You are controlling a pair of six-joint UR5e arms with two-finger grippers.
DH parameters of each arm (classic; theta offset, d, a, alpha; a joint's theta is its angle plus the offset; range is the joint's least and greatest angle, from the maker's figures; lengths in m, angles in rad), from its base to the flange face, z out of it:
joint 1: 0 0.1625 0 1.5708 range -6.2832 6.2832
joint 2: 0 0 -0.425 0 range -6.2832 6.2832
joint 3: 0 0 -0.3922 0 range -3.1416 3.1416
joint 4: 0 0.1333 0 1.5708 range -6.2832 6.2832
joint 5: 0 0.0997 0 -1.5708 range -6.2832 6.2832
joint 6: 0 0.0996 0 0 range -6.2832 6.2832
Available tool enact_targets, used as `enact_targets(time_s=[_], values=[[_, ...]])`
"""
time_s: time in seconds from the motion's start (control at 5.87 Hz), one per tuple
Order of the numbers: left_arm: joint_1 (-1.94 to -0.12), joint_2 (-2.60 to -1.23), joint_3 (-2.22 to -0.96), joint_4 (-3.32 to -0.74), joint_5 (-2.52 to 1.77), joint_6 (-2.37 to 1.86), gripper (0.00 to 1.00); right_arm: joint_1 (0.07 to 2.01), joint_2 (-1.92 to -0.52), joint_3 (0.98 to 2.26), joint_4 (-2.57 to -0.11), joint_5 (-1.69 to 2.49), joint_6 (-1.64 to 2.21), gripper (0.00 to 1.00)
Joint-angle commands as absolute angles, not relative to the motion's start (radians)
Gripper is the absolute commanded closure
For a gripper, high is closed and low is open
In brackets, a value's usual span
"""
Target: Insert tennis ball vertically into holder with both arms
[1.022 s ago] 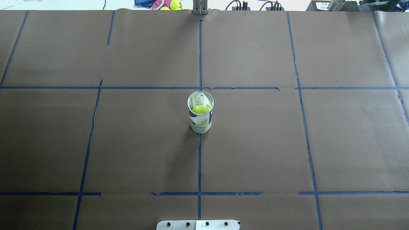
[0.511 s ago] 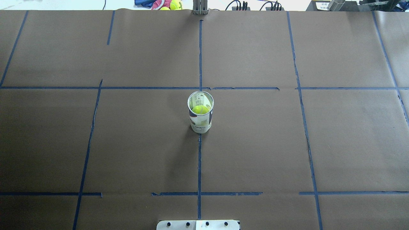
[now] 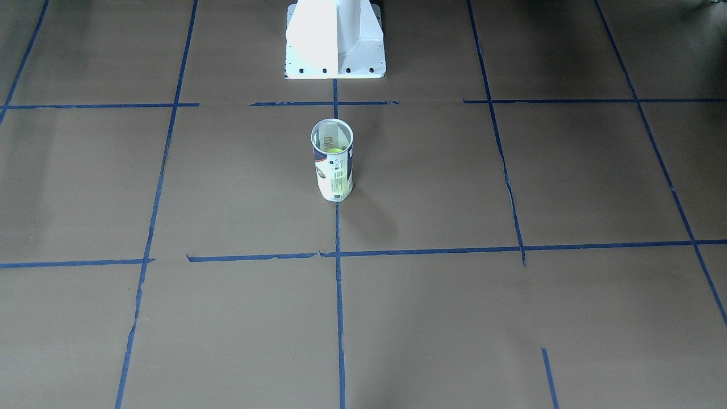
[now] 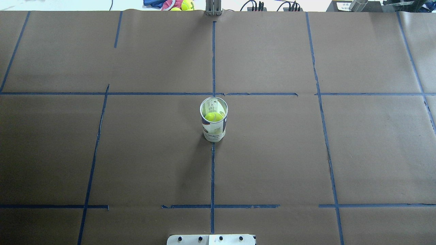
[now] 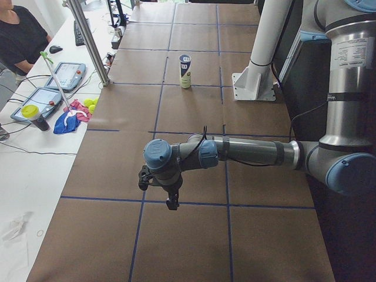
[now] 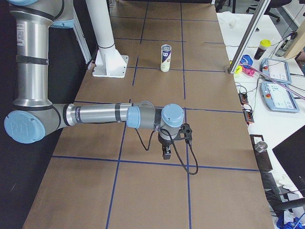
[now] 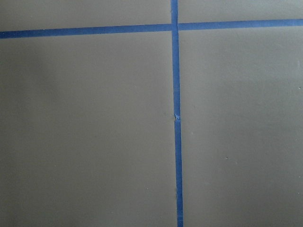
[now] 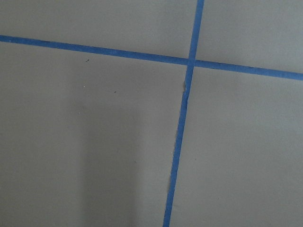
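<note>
The holder (image 4: 214, 131), a clear can with a white and navy label, stands upright at the table's middle on a blue tape line. The tennis ball (image 4: 214, 116) sits inside it, below the rim. The can also shows in the front-facing view (image 3: 333, 173), the left view (image 5: 185, 71) and the right view (image 6: 166, 58). My left gripper (image 5: 170, 202) hangs over the table near its left end, far from the can. My right gripper (image 6: 165, 155) hangs near the right end. I cannot tell whether either is open or shut. The wrist views show only paper and tape.
The white pedestal base (image 3: 335, 40) stands at the robot's edge behind the can. Spare tennis balls (image 4: 186, 5) and cloth lie beyond the far edge. A metal post (image 5: 88, 41), tablets (image 5: 64, 76) and a seated person are at the operators' side.
</note>
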State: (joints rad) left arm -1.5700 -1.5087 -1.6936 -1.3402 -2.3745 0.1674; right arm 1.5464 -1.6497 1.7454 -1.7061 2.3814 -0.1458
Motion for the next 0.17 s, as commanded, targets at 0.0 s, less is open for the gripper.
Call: enact_targets(time_s=[0.0], values=[[-1.572,-1.508,-1.707,-1.341,-2.375,0.167,0.0,1.546,-1.651,1.747,-1.704,2.372,-0.147,0.0]])
